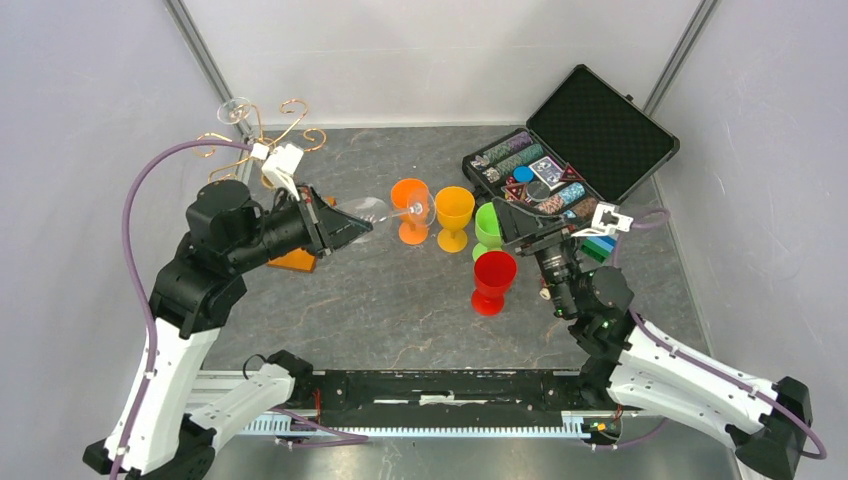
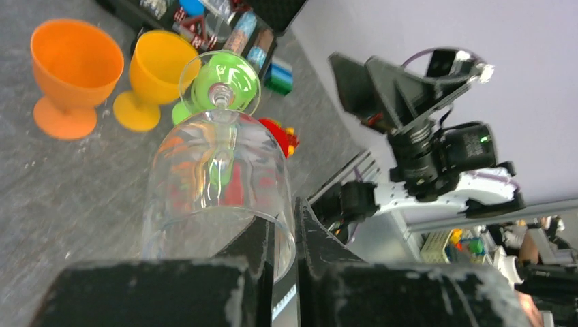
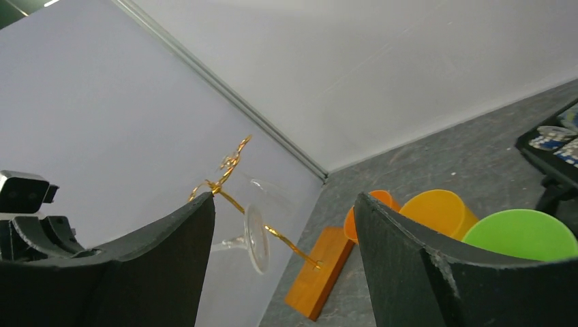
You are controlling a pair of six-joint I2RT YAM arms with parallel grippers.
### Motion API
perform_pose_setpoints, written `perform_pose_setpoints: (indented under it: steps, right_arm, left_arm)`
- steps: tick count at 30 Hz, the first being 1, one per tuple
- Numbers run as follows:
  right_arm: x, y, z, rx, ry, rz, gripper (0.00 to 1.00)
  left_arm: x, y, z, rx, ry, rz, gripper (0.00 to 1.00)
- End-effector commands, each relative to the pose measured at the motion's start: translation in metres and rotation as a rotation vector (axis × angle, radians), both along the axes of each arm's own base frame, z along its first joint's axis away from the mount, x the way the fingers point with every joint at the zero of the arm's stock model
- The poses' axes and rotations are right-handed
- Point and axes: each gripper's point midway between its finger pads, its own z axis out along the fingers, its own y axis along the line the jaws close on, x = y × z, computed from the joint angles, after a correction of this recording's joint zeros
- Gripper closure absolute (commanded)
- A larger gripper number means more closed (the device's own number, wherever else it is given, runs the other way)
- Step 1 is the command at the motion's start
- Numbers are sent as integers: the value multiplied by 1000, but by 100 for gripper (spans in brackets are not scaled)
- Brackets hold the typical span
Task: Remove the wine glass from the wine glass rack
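Well, your L gripper (image 2: pixel 285 230) pinches the clear stemmed wine glass (image 2: pixel 218 170) by its rim, sideways, just right of the gold-wire wine glass rack (image 3: pixel 319 271), base half hidden. R gripper (image 3: pixel 283 203) spread wide. Black hard case (image 1: pixel 600 125) labels: too small to read.

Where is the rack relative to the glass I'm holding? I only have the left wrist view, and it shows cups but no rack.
Observer: In the top view the wine glass rack stands to the left of your wine glass. The glass lies sideways in the left gripper, apart from the wire arms, with its foot toward the orange cup.
Operator: Is another glass on it?
Observer: Yes, a second glass shows at the top of the wire arms, on the far-left side.
Operator: Is the right gripper free?
Observer: Its wrist view shows the right gripper open, with nothing between the fingers.
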Motion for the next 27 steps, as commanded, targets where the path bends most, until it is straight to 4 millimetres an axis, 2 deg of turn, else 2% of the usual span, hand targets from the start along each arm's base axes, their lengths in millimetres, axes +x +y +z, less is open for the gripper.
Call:
perform_pose_setpoints:
  steps: [1, 10, 16, 20, 23, 27]
  right_arm:
    - [4, -24, -14, -83, 36, -112, 21]
    - [4, -54, -35, -123, 97, -227, 21]
    - [2, -64, -44, -139, 119, -263, 20]
    - [1, -71, -48, -138, 130, -285, 20]
    - [1, -75, -52, -141, 138, -297, 20]
    - [0, -78, -55, -142, 143, -308, 20]
  left_arm:
    - [-9, -4, -26, 107, 16, -104, 98]
    - [8, -24, -85, 330, 113, -94, 98]
    - [19, -53, -139, 544, 196, -108, 98]
    - [18, -78, -172, 648, 246, -155, 98]
    - [19, -97, -192, 710, 270, -189, 98]
    - [19, -115, -207, 776, 290, -234, 98]
